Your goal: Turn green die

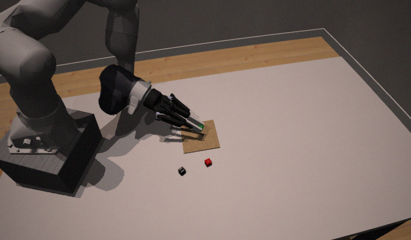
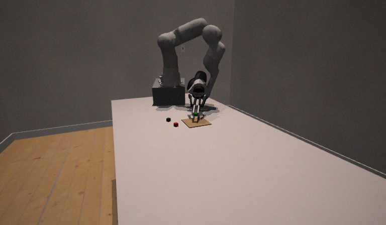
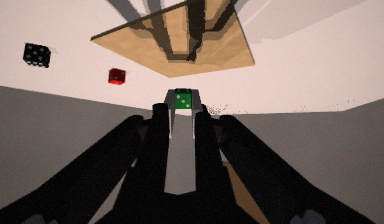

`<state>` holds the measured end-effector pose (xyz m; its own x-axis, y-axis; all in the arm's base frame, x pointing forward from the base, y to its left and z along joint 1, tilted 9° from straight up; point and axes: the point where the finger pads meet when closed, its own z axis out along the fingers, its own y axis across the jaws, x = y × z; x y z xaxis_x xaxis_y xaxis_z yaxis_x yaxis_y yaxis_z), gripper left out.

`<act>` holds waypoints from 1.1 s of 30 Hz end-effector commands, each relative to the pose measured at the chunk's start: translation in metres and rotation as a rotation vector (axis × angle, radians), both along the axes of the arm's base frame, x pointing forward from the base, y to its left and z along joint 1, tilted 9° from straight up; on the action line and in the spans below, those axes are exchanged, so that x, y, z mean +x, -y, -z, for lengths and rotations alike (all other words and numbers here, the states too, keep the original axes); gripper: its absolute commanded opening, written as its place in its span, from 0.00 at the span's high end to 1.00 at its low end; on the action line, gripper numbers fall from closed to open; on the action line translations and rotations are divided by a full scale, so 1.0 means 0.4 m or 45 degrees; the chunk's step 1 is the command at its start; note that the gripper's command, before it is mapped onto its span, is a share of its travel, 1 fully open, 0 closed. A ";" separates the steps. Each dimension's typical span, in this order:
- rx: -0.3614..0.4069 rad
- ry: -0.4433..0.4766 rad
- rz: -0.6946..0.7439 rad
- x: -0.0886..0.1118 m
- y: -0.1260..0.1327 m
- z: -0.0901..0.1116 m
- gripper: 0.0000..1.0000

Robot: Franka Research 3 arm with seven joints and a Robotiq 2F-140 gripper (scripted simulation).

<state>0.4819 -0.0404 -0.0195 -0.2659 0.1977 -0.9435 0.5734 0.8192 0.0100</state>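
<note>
Three dice total: my gripper is clamped on the one green die, centre of the wrist frame, held in the air above the one tan mat. Beyond it, upper left on the white table: one red die, then one black die, both off the mat and well apart.

The pincer grips the green die above the mat.
</note>
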 end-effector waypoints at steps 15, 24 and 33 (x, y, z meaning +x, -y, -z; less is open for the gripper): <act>0.017 0.012 0.005 0.008 0.002 0.060 0.91; 0.017 0.012 0.005 0.008 0.002 0.060 0.91; 0.017 0.012 0.005 0.008 0.002 0.060 0.91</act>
<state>0.4856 -0.0412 -0.0428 -0.2578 0.2074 -0.9437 0.5748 0.8180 0.0227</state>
